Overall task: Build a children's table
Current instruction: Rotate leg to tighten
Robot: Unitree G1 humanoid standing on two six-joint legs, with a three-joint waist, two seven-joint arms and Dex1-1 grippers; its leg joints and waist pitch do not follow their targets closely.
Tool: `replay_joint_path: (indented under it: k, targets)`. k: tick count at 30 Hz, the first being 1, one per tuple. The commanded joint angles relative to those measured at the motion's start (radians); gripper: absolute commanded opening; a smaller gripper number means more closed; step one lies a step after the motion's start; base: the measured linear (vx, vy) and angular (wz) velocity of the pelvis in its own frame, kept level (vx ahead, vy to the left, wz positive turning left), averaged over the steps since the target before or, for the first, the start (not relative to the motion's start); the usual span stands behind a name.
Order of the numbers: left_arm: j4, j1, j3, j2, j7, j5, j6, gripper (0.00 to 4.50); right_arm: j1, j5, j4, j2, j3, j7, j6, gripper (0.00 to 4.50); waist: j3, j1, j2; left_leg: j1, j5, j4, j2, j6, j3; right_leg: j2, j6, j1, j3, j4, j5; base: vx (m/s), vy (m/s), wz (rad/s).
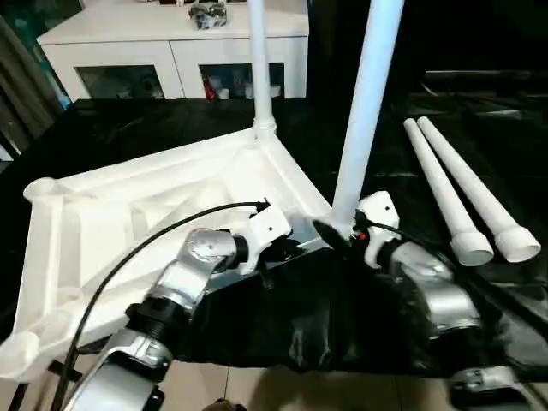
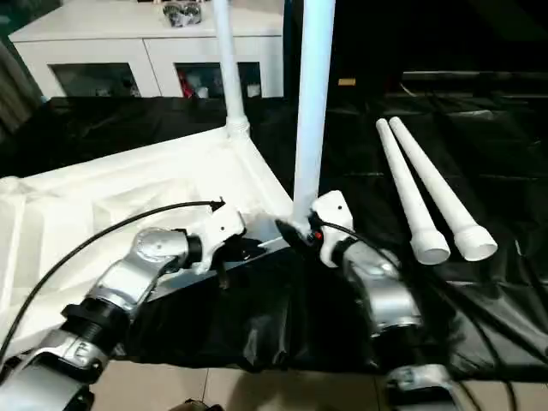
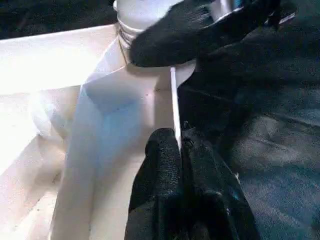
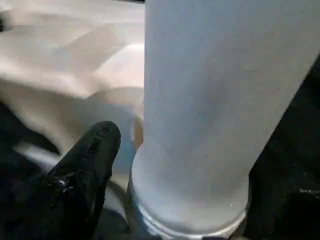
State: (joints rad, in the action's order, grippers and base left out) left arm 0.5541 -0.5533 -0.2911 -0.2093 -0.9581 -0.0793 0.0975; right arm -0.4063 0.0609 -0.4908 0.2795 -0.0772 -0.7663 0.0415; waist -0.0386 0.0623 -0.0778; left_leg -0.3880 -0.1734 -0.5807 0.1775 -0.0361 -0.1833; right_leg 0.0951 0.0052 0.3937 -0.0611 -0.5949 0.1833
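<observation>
Nearest the camera a strip of pale tiled floor [image 1: 282,390] runs below the edge of the bench [image 2: 282,334], which is draped in crumpled black sheeting. Both silver forearms reach over that edge. The left gripper [image 1: 287,248] rests at the near rim of the white plastic tabletop [image 1: 128,214], its black jaws clenched together against the thin rim wall, as the left wrist view shows [image 3: 177,180]. The right gripper [image 1: 330,231] sits at the foot of the near upright leg [image 1: 368,94], one black finger [image 4: 85,170] lying just beside the tube's base; whether its jaws are released or grasping the tube cannot be told.

The tabletop lies upside down on the black sheeting, ribbed underside up, spread across the left half of the bench with round sockets at its corners. The near upright leg stands in the corner socket closest to the right gripper, leaning slightly. A second leg [image 1: 259,60] stands in the far corner socket [image 1: 264,128], close to vertical.

To the right, well apart from the tabletop, two loose legs [image 1: 467,188] lie side by side on the sheeting, touching or nearly so, flared ends towards the camera.

Beyond the bench stands a white cabinet [image 1: 171,51] with glass doors, small objects behind the glass and a dark-and-silver item [image 1: 208,12] on top; the room behind it on the right is dark
</observation>
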Motion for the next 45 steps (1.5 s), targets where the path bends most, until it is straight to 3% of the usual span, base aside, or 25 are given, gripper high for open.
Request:
replay_joint_path:
  k: [1, 3, 6, 12, 13, 20, 26, 27, 30, 32, 33, 35, 36, 40, 45]
  targets:
    - [-0.040, -0.007, -0.010, -0.006, -0.041, 0.019, -0.041, 0.00, 0.006, 0.031, 0.040, 0.002, -0.085, -0.160, 0.017, 3.79, 0.063, 0.009, 0.019, 0.011, -0.204, 0.062, 0.048, 0.089, 0.017, 0.055, -0.229, -0.045, 0.034, 0.066, 0.156, 0.000, 0.000, 0.00]
    - [-0.042, -0.007, -0.006, -0.021, -0.065, 0.028, -0.048, 0.00, 0.008, 0.044, 0.054, 0.031, -0.093, -0.226, 0.022, 3.79, 0.065, 0.011, 0.019, 0.007, -0.157, 0.056, 0.049, 0.114, 0.016, 0.054, -0.256, -0.045, 0.031, 0.056, 0.080, 0.000, 0.000, 0.00]
    - [-0.044, -0.004, -0.002, -0.063, -0.131, 0.050, -0.063, 0.00, 0.001, 0.071, 0.067, 0.096, -0.112, -0.368, 0.029, 3.79, 0.066, 0.019, 0.014, 0.011, -0.163, 0.052, 0.054, 0.129, 0.013, 0.051, -0.272, -0.039, 0.029, 0.052, 0.063, 0.000, 0.000, 0.00]
    - [-0.027, -0.001, 0.003, -0.124, -0.213, 0.067, -0.087, 0.00, -0.043, 0.072, 0.034, 0.143, -0.128, -0.477, 0.023, 3.30, 0.057, 0.024, 0.017, 0.014, -0.223, 0.057, 0.056, 0.096, 0.012, 0.053, -0.267, -0.033, 0.031, 0.058, 0.144, 0.000, 0.000, 0.00]
    - [-0.025, 0.000, 0.005, -0.134, -0.225, 0.069, -0.090, 0.00, -0.053, 0.068, 0.027, 0.146, -0.134, -0.493, 0.020, 3.30, 0.056, 0.025, 0.022, 0.014, -0.222, 0.058, 0.057, 0.094, 0.011, 0.053, -0.266, -0.033, 0.032, 0.059, 0.145, 0.000, 0.000, 0.00]
    - [-0.023, 0.002, 0.012, -0.154, -0.243, 0.078, -0.093, 0.00, -0.071, 0.073, 0.012, 0.135, -0.146, -0.524, 0.022, 2.72, 0.064, 0.030, 0.021, 0.011, -0.155, 0.051, 0.057, 0.103, 0.007, 0.054, -0.277, -0.037, 0.030, 0.044, 0.071, 0.000, 0.000, 0.00]
    - [-0.022, 0.003, 0.013, -0.123, -0.216, 0.076, -0.084, 0.00, -0.028, 0.082, 0.041, 0.122, -0.145, -0.509, 0.034, 2.65, 0.061, 0.032, 0.020, 0.014, -0.175, 0.052, 0.058, 0.099, 0.005, 0.053, -0.278, -0.035, 0.031, 0.049, 0.085, 0.000, 0.000, 0.00]
    - [-0.009, -0.007, 0.011, -0.092, -0.151, 0.056, -0.075, 0.00, -0.002, 0.074, 0.045, 0.087, -0.128, -0.423, 0.041, 2.65, 0.062, 0.033, 0.012, 0.014, -0.178, 0.053, 0.060, 0.093, 0.006, 0.055, -0.275, -0.035, 0.032, 0.050, 0.089, 0.000, 0.000, 0.00]
    - [0.005, -0.021, 0.006, -0.051, -0.082, 0.038, -0.056, 0.00, 0.016, 0.058, 0.034, 0.042, -0.102, -0.309, 0.043, 2.64, 0.060, 0.030, 0.015, 0.017, -0.215, 0.058, 0.058, 0.073, 0.005, 0.053, -0.265, -0.034, 0.031, 0.057, 0.134, 0.000, 0.000, 0.00]
    - [0.022, -0.036, 0.006, -0.002, -0.012, 0.027, -0.030, 0.00, 0.029, 0.040, 0.012, -0.009, -0.071, -0.182, 0.041, 2.64, 0.054, 0.025, 0.012, 0.021, -0.264, 0.064, 0.057, 0.042, 0.005, 0.054, -0.252, -0.028, 0.033, 0.066, 0.210, 0.000, 0.000, 0.00]
    - [0.040, -0.052, 0.012, 0.036, 0.045, 0.022, -0.022, 0.00, 0.030, 0.023, -0.006, -0.047, -0.051, -0.081, 0.044, 2.64, 0.053, 0.021, 0.012, 0.023, -0.310, 0.069, 0.056, 0.017, 0.008, 0.057, -0.232, -0.032, 0.032, 0.074, 0.283, 0.000, 0.000, 0.00]
    - [0.065, -0.076, 0.015, 0.100, 0.126, 0.012, -0.006, 0.00, 0.031, 0.016, -0.025, -0.111, -0.012, 0.071, 0.071, 2.64, 0.048, 0.015, 0.005, 0.033, -0.373, 0.073, 0.051, -0.024, 0.014, 0.059, -0.188, -0.027, 0.032, 0.086, 0.399, 0.000, 0.000, 0.00]
    - [0.072, -0.083, 0.015, 0.117, 0.151, 0.007, -0.003, 0.00, 0.031, 0.016, -0.028, -0.130, -0.001, 0.111, 0.081, 2.64, 0.046, 0.013, 0.008, 0.034, -0.388, 0.076, 0.051, -0.026, 0.014, 0.058, -0.179, -0.025, 0.033, 0.092, 0.421, 0.000, 0.000, 0.00]
    - [0.125, -0.126, 0.008, 0.197, 0.254, -0.018, 0.000, 0.00, 0.032, -0.006, -0.016, -0.223, 0.039, 0.313, 0.090, 2.64, 0.047, 0.007, -0.002, 0.037, -0.401, 0.075, 0.045, -0.022, 0.016, 0.057, -0.141, -0.019, 0.033, 0.106, 0.468, 0.000, 0.000, 0.00]
    - [0.154, -0.146, -0.002, 0.213, 0.256, -0.035, -0.035, 0.00, 0.024, -0.036, -0.011, -0.255, 0.059, 0.418, 0.083, 2.64, 0.050, 0.008, -0.005, 0.029, -0.385, 0.079, 0.046, -0.011, 0.019, 0.056, -0.132, -0.023, 0.032, 0.103, 0.424, 0.000, 0.000, 0.00]
